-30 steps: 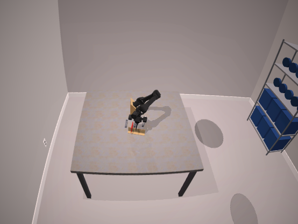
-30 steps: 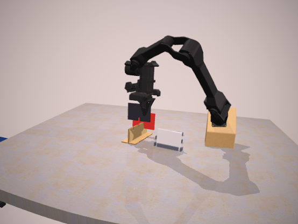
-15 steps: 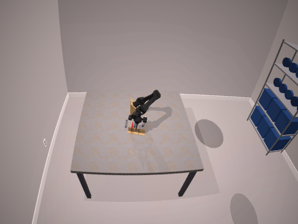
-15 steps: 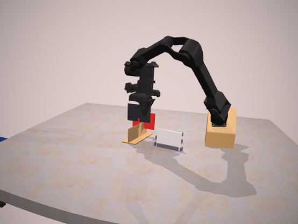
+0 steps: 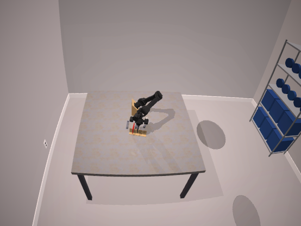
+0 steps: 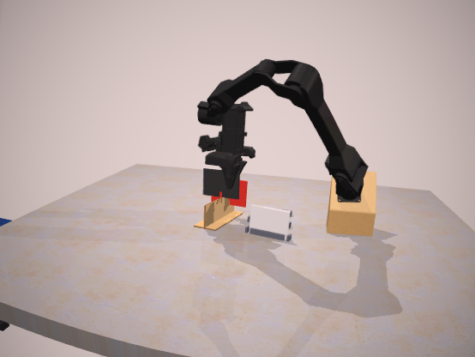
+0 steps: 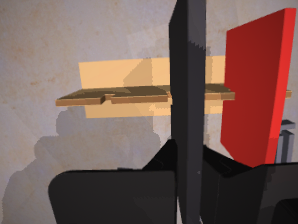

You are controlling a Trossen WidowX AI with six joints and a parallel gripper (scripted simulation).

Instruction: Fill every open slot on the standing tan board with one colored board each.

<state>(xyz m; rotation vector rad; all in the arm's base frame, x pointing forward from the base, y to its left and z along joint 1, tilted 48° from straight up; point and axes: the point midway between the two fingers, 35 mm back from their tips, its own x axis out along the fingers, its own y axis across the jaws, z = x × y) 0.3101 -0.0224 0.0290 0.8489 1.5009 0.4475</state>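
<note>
The tan board [image 5: 141, 134] [image 6: 209, 216] [image 7: 95, 75] stands on its flat base. A red board [image 5: 133, 129] [image 6: 240, 196] [image 7: 252, 85] stands upright and crosswise on it near one end. My gripper [image 6: 231, 185] [image 7: 178, 145] points down and is shut on a dark grey board [image 6: 214, 182] [image 7: 187, 75], upright and crosswise above the middle of the tan board. Its notch faces down, with red showing through it in the exterior view. An open slot shows to the left in the wrist view. A white board [image 6: 270, 220] stands in a grey holder [image 6: 267, 234].
A grey holder [image 5: 127, 124] stands left of the gripper in the top view, and part of a holder [image 7: 286, 145] shows beside the red board in the wrist view. The arm stands on a tan block [image 6: 351, 220]. The white board stands between that block and the tan board in the exterior view.
</note>
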